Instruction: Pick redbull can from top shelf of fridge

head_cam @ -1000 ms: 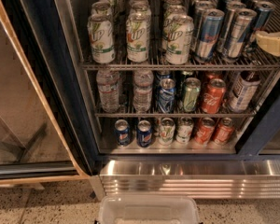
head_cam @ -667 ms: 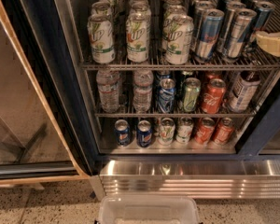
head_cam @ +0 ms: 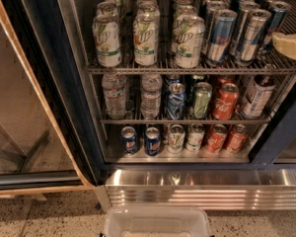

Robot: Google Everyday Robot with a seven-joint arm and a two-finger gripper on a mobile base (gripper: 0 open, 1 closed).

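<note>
1. Though cut off at right, level with the top shelf [head_cam: 153, 69] of the fridge [head_cam: 202, 189]: end effector [head_cam: 288, 46], grip state impossible to tell.
2. Just left of it, standing upright: nearest redbull can [head_cam: 254, 36].
3. Likely needs leftward reach, side-on.

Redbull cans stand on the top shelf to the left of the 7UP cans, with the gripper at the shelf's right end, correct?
Wrong side. The camera view shows the redbull cans on the top shelf to the right of the 7UP cans, not the left; the gripper is at the shelf's right end.
</note>
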